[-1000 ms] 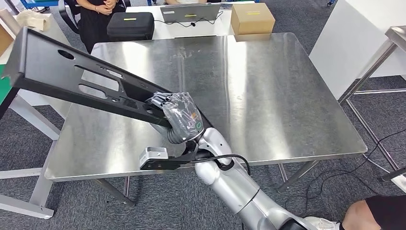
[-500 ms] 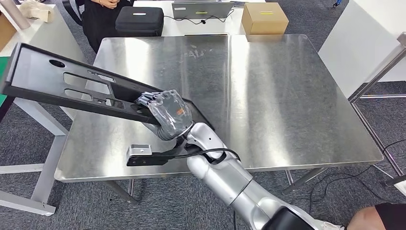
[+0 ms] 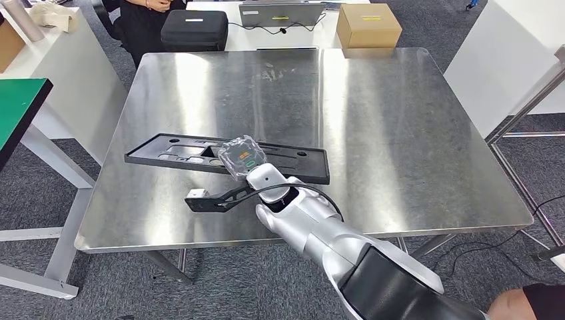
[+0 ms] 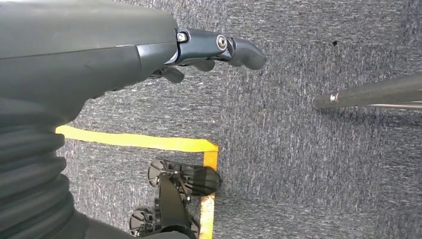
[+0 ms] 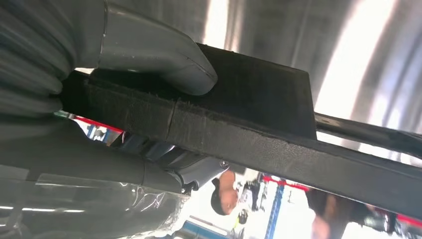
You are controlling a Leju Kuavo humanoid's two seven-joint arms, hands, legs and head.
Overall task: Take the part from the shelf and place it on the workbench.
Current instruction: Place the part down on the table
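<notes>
one long black panel is held in the air above the steel workbench, the right hand gripping its near edge with thumb and fingers pinching it, so pulling away before letting go could drag it off.

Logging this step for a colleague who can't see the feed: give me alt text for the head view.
The robot's right hand grips a long black part that it is lowering above a steel workbench. Behind the bench are a black case and a cardboard box.
</notes>
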